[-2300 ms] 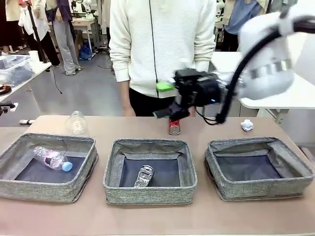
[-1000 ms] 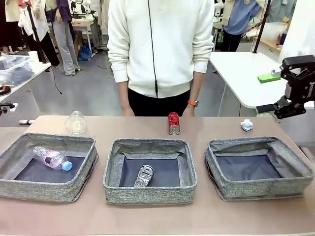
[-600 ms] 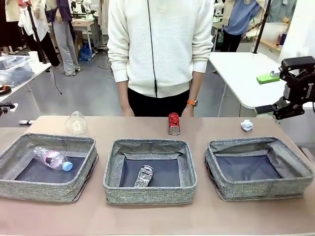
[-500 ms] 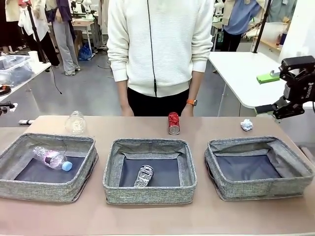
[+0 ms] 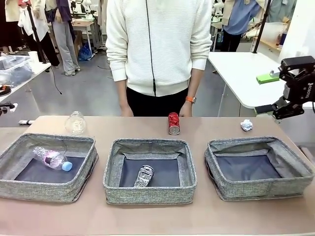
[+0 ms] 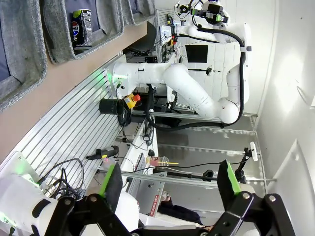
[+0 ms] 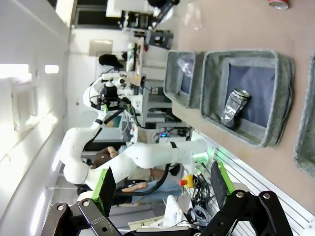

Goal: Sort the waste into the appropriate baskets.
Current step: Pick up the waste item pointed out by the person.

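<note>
- My right pincer [image 5: 260, 94] hangs in the air over the table's right edge. It is above and beyond the right basket [image 5: 261, 191], its jaws spread wide with nothing between them.
- My left pincer [image 6: 168, 179] is spread wide as well and holds nothing. In its wrist view the two green-padded fingers [image 6: 110, 178] stand well apart, pointing off past the near edge of the table.
- The clear plastic bottle with blue cap [image 5: 51, 158] lies on its side in the left basket [image 5: 44, 191], its cap toward the middle of the table.
- The crushed black-silver can [image 5: 143, 176] lies on the dark base of the middle basket [image 5: 147, 195].
- The red soda can [image 5: 173, 123] is on the bare table just beyond the far rim of the middle basket, apart from it. It looks to lie with a silver end turned toward me.
- The clear crumpled plastic container [image 5: 76, 123] sits on the table just beyond the far rim of the left basket.
- The white paper ball [image 5: 247, 125] rests on the table beyond the far rim of the right basket, below my right pincer and clear of it.
- A person [image 5: 157, 49] in a white sweater stands at the far side behind the middle basket. One hand [image 5: 185, 109] hangs near the red soda can without touching it.
</note>
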{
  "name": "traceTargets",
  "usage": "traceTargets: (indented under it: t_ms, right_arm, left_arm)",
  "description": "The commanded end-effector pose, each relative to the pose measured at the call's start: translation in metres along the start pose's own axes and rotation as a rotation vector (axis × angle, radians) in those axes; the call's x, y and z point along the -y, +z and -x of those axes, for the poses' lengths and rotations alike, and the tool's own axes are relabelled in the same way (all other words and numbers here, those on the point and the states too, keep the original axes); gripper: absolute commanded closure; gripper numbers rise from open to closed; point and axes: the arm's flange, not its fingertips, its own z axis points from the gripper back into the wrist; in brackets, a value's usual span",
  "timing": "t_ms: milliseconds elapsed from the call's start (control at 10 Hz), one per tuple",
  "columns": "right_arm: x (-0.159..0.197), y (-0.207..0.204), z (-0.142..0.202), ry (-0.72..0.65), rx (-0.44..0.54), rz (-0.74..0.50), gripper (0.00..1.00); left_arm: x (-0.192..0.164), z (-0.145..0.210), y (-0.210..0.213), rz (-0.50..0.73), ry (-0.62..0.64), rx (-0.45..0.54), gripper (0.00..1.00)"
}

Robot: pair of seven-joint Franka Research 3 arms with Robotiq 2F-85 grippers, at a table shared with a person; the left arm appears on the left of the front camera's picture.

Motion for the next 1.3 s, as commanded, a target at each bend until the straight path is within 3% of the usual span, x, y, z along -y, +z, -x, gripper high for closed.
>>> traceTargets:
  t_ms: [0,1200]
  right_arm:
    - [-0.0004,0.0003,-0.0021,0.022,0.008,-0.030,0.00]
    - [-0.0004,0.0003,-0.0021,0.022,0.008,-0.030,0.00]
  left_arm:
    - [0.0007,0.0003,-0.0001,0.000,-0.002,0.000,0.00]
    - [0.0007,0.0003,-0.0001,0.000,-0.002,0.000,0.00]
